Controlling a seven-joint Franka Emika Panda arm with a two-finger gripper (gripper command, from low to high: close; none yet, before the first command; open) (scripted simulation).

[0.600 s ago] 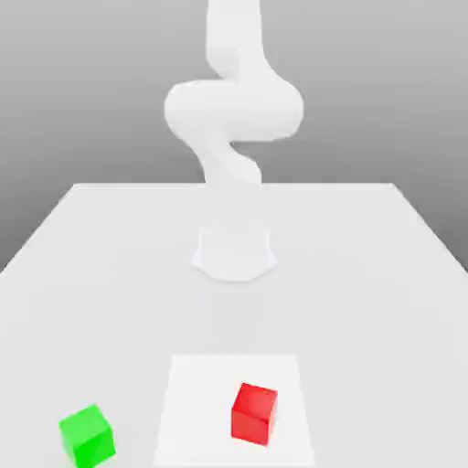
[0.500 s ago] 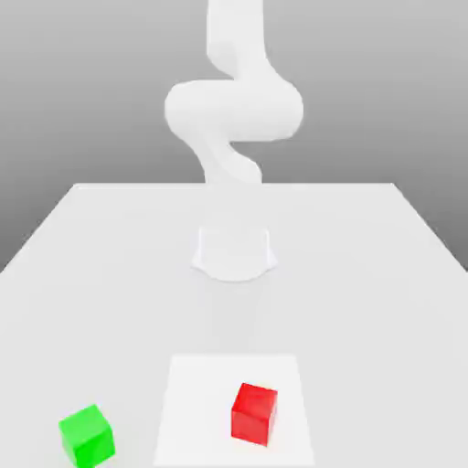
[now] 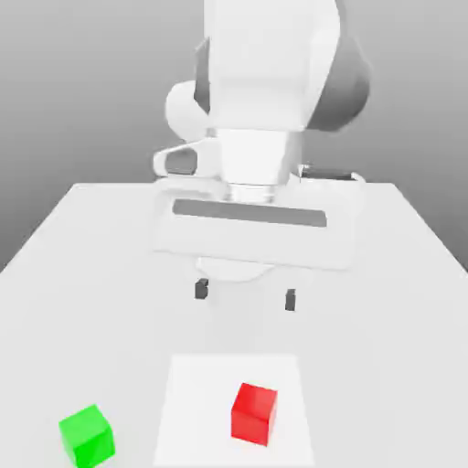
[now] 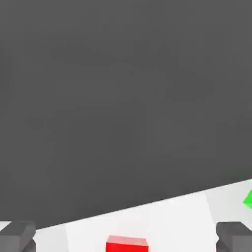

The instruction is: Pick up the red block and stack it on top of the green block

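**Open gripper hangs above the table, red block not yet reached**

A white robot arm holds its gripper point(image 3: 245, 295) over a pale table point(image 3: 82, 247). The two dark fingertips point(image 3: 201, 290) are spread wide apart with nothing between them. They hang in the air, clear of the table surface.

The red block point(image 3: 254, 414) sits on a lighter square patch point(image 3: 187, 411) of the table, toward the near edge in the exterior view. It lies nearer the camera than the gripper, well apart from the fingertips and slightly toward the exterior view's right of the midpoint between them. In the hand view the top of the red block point(image 4: 127, 243) shows between the two fingertips, so it appears roughly lined up with the gap.

The green block point(image 3: 88, 434) rests on the table toward the exterior view's left of the red block, off the lighter patch, with open table between the two.

Likely risks from here:
- The red block looks turned a little relative to the fingers. Closing on its corners rather than flat faces could make it twist or slip.
- Descending off-centre could bring one fingertip down on top of the block, or push it sideways.
- Carrying the block too low toward the green block could knock the green block away.
- Releasing off-centre could let the red block topple off.
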